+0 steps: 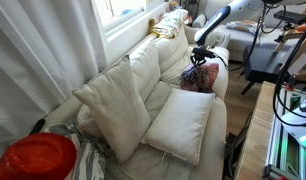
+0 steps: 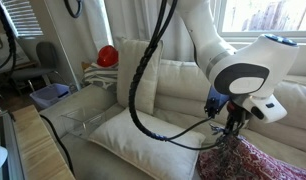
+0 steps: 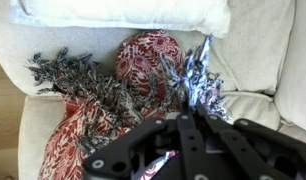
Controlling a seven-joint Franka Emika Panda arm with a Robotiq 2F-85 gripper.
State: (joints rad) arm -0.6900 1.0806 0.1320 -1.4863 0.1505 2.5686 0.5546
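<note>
We see a cream sofa (image 1: 143, 62) running from near to far beneath a window (image 1: 123, 8), with a white curtain (image 1: 38, 40) hanging at the near left. On its seat a large cushion (image 1: 113, 112) leans against the backrest, and a smaller cushion (image 1: 181, 122) lies just to its right, touching it. A round red object (image 1: 35, 158) sits at the near left corner. A wooden floor (image 1: 255, 125) lies right of the sofa.

Cream sofa (image 1: 219, 125), loose cushions (image 1: 118, 110), under bright window (image 1: 121, 8); white curtain (image 1: 33, 50); wooden floor (image 2: 33, 140).
</note>
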